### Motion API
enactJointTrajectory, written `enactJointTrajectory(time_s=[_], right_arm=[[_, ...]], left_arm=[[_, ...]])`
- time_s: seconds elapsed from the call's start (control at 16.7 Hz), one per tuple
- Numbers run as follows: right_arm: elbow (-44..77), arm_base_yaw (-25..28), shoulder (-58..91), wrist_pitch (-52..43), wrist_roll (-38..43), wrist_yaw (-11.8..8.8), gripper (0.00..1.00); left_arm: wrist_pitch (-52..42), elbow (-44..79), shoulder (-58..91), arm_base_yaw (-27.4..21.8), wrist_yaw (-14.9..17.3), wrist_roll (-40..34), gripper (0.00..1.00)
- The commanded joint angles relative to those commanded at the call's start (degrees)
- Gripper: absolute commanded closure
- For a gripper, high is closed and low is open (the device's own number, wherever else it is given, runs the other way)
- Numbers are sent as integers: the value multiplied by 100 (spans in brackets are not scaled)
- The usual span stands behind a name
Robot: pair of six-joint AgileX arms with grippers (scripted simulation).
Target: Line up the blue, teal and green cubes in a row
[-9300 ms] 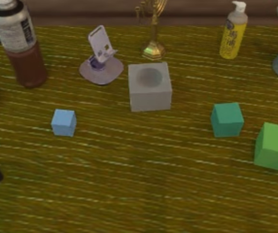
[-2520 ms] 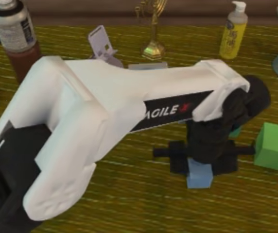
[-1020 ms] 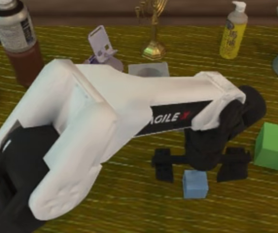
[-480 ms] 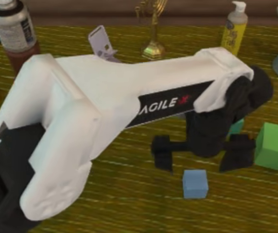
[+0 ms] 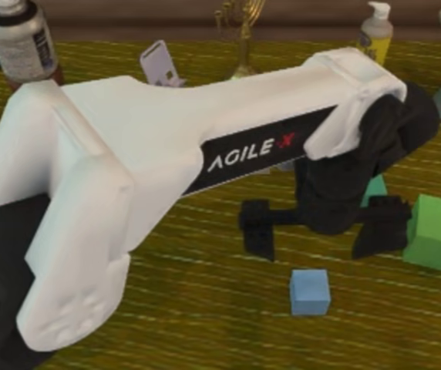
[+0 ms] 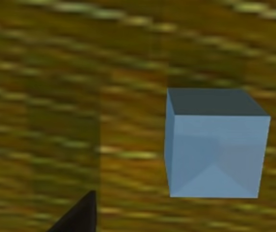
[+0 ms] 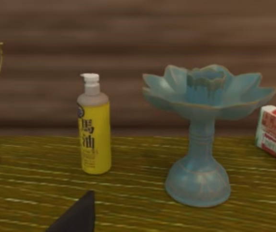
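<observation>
The light blue cube (image 5: 309, 291) rests on the yellow-green cloth at front right of centre, with nothing touching it. My left gripper (image 5: 321, 230) hovers just behind it, open, its black fingers (image 5: 257, 230) spread wide on either side. In the left wrist view the blue cube (image 6: 217, 144) stands alone on the cloth, with one fingertip (image 6: 79, 217) off to its side. Only a sliver of the teal cube (image 5: 375, 187) shows behind the left wrist. The green cube (image 5: 435, 231) sits at the right edge, close to the gripper's right finger. My right arm is out of the top view; one fingertip (image 7: 77, 217) shows in its wrist view.
The left arm's white body (image 5: 166, 162) covers the table's middle and hides the grey block. Along the back stand a spray can (image 5: 18, 42), a phone stand (image 5: 160, 65), a gold candle holder (image 5: 240, 31), a yellow pump bottle (image 7: 94, 130), a teal lotus stand (image 7: 200, 135) and a red-white box (image 7: 275, 133).
The left gripper let go of the blue cube, spread its fingers, then rose and drew back toward the far side. The blue cube stays where it was set down.
</observation>
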Motion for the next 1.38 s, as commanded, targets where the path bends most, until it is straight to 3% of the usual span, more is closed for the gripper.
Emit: enactJointTrajectory(time_s=[0.3,0.66,1.08,1.38], right_arm=[[812,177,836,-526,126,-24,0],[3279,592,3688,-2053,468,-9,0],[6649,1182,8184,-4288,939,5,0],[8742,1560,10763,-5665,1238,6,0]], left_arm=[[499,-826,-866,461,-40,150,0],[1962,-3336,-3797,1819,-87,805,0],[4175,-7307,-8379,3719,-64,2508,0],[5622,-9661,-11009,4786,5,3972,0]])
